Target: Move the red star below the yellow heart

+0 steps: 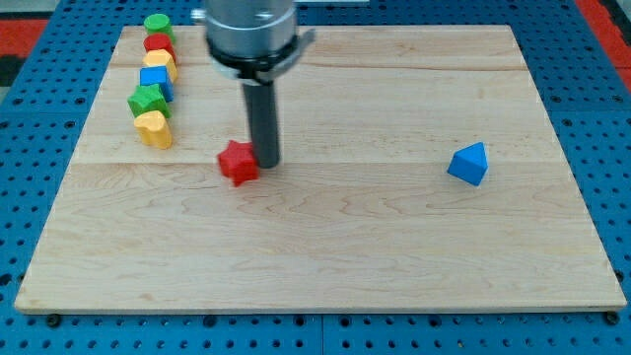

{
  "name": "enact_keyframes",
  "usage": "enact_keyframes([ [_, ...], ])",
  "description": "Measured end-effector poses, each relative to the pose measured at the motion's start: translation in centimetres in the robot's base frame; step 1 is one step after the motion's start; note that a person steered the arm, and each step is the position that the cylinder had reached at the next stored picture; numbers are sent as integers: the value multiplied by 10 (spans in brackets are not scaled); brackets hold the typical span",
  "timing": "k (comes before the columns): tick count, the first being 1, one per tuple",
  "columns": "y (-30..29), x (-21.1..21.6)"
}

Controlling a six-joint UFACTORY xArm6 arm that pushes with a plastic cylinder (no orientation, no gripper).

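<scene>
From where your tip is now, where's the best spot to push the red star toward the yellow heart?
No pincer here, so push. My tip touches the red star on its right edge. The yellow heart lies up-left, so keep pressing that right side, aiming leftward to stop just below the heart.
</scene>
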State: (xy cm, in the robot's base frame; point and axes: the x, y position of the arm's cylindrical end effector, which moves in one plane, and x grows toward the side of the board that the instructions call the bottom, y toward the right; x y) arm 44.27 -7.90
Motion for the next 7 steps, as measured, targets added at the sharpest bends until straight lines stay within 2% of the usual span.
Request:
enact_keyframes([
  [3,-92,0],
  [4,-94,13],
  [5,-52,48],
  [6,-65,75],
  [7,-116,74],
])
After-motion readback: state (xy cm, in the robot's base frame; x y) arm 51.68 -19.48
